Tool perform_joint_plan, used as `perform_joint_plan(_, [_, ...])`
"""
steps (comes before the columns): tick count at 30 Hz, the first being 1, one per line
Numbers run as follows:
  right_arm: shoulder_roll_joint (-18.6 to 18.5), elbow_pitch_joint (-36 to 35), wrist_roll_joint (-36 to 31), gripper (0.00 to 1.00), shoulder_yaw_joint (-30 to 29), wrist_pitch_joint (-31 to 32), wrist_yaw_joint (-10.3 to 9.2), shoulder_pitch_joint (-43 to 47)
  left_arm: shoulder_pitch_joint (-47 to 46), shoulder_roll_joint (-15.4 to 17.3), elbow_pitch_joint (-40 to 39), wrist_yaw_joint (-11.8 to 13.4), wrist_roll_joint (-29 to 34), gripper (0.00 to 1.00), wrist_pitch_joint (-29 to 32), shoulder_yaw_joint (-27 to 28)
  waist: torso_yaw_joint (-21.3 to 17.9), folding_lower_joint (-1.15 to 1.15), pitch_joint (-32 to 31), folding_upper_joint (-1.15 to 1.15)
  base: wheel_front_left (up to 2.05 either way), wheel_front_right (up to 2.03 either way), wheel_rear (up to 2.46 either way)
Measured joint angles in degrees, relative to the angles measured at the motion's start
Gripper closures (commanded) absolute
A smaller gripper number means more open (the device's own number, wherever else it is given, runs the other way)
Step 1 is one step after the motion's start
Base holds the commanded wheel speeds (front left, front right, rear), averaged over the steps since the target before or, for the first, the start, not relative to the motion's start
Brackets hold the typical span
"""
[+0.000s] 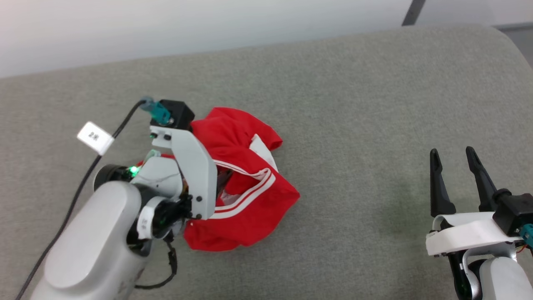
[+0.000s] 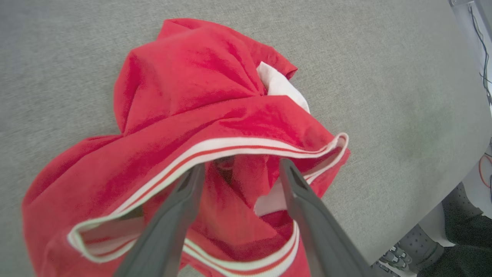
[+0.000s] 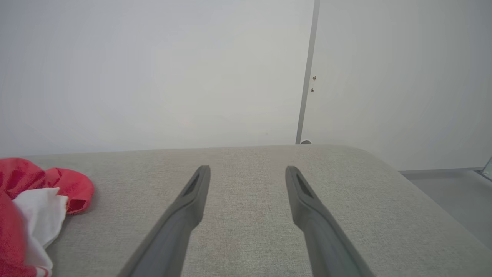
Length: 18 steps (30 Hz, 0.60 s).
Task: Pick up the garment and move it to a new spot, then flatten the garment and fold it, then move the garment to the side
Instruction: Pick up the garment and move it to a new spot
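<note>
Grey woven cloth covers the surface, a broad padded top with a rounded far corner. A plain pale wall stands behind it, crossed by one thin dark strip. A black cable with a white tag trails over the cloth to the left arm.

We see the garment lying on the left-middle part of the surface in a loose heap. Red folds are piled up, a white panel pokes out at the far side, and the striped trim loops around a gaping opening. Nothing about it is flat or folded.

Our left gripper sits right over the heap with its fingers spread wide. The tips are at the striped trim and point into the opening. Cloth lies between them, but nothing is pinched, so it holds nothing. Our right gripper is well apart to the right, held level well above bare cloth, with its fingers just as wide and nothing between them.

We judge the task to be near its start. The pictures cannot tell us whether this heap is already in its new spot. Either way, the flattening, the fold and the final move to the side are all left to do. A firm pinch on the trim looks like the next thing called for.
</note>
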Motion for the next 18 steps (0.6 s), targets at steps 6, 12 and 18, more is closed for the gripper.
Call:
perform_joint_plan(6, [0.01,0.21,-1.0,0.0,0.18,0.02,0.0,0.96,3.0,1.51,-3.83,-0.46,-1.14,0.0,-2.6,2.19,1.99,0.0,-2.66,0.0,0.0,0.0,0.0])
perform_joint_plan(12, [-0.03,0.14,-1.25,0.0,0.48,0.38,0.0,2.11,7.44,2.47,-6.93,-2.58,-2.81,0.0,-10.48,6.32,3.99,0.0,-5.6,0.0,0.0,0.0,0.0])
perform_joint_plan(18, [-0.2,-0.05,-1.42,0.0,1.02,0.91,0.0,3.5,12.38,3.5,-8.11,-7.16,-3.28,0.0,-21.72,10.45,5.94,0.0,-8.35,0.0,0.0,0.0,0.0])
